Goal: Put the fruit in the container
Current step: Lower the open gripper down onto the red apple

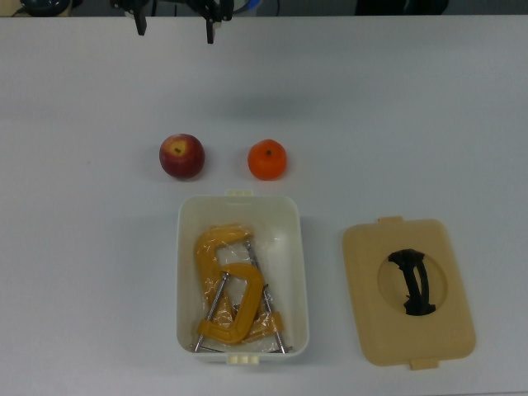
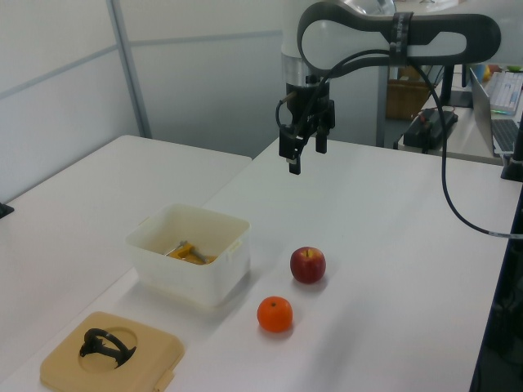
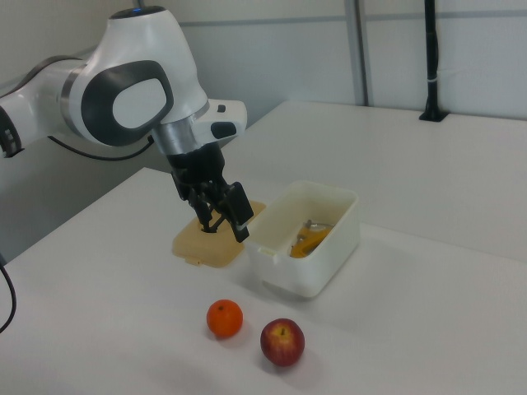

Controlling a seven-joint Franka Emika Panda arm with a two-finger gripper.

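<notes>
A dark red apple (image 1: 181, 156) and an orange mandarin (image 1: 267, 159) rest side by side on the white table, just beyond one short end of the white tub (image 1: 301, 272). Both fruits also show in the left view, apple (image 2: 308, 265) and mandarin (image 2: 274, 314), and in the right view, apple (image 3: 282, 341) and mandarin (image 3: 224, 318). The tub (image 2: 192, 273) (image 3: 309, 271) holds yellow C-clamps (image 1: 227, 289). My gripper (image 1: 176, 29) (image 2: 306, 153) (image 3: 224, 224) hangs open and empty, well above the table and away from the fruit.
A flat tan lid with a black handle (image 1: 363, 313) (image 2: 65, 363) lies beside the tub at the top view's right. Beyond the table's far edge in the left view stand a desk with a basket (image 2: 406, 98) and cables.
</notes>
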